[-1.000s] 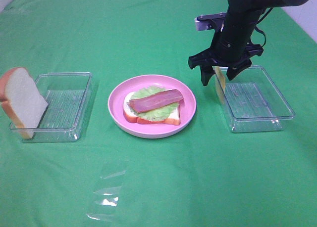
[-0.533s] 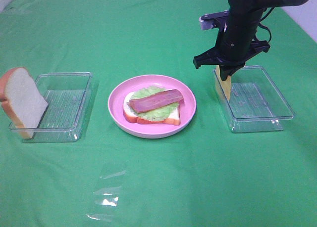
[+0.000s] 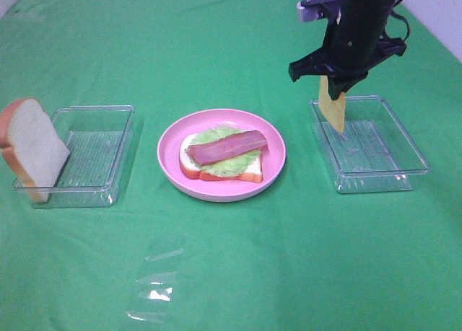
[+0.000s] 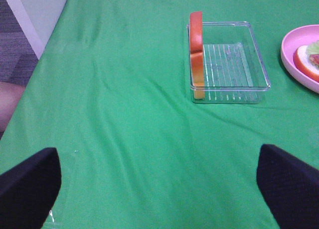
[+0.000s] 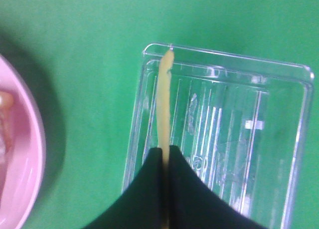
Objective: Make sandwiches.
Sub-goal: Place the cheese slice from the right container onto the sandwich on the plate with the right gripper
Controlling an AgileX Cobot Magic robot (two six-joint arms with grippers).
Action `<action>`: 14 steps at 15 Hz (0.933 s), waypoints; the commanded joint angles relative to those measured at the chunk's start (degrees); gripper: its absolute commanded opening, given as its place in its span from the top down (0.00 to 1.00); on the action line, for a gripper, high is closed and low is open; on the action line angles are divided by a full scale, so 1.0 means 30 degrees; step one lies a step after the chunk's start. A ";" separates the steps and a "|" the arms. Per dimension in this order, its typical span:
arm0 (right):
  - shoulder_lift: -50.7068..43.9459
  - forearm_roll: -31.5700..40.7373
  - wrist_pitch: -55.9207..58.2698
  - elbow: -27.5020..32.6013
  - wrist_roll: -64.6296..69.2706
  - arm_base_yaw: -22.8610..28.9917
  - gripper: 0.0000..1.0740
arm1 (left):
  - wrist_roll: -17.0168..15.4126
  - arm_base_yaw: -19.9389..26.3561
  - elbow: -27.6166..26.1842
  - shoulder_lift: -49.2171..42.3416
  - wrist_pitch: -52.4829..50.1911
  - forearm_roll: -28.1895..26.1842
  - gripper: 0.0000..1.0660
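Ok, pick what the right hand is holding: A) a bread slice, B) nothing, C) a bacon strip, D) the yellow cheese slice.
D: the right hand is shut on the yellow cheese slice, which hangs from it over the clear tray.

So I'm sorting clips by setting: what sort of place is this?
Likely a robot test tabletop, not a kitchen: a plain green cloth, a toy sandwich on a pink plate, and the right gripper holding a cheese slice over a clear tray.
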 commanded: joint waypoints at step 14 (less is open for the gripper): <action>-0.4125 1.2166 0.0993 0.0401 -0.7200 0.0783 1.00 | 0.0000 0.0038 0.0057 -0.0286 -0.0134 0.0000 0.06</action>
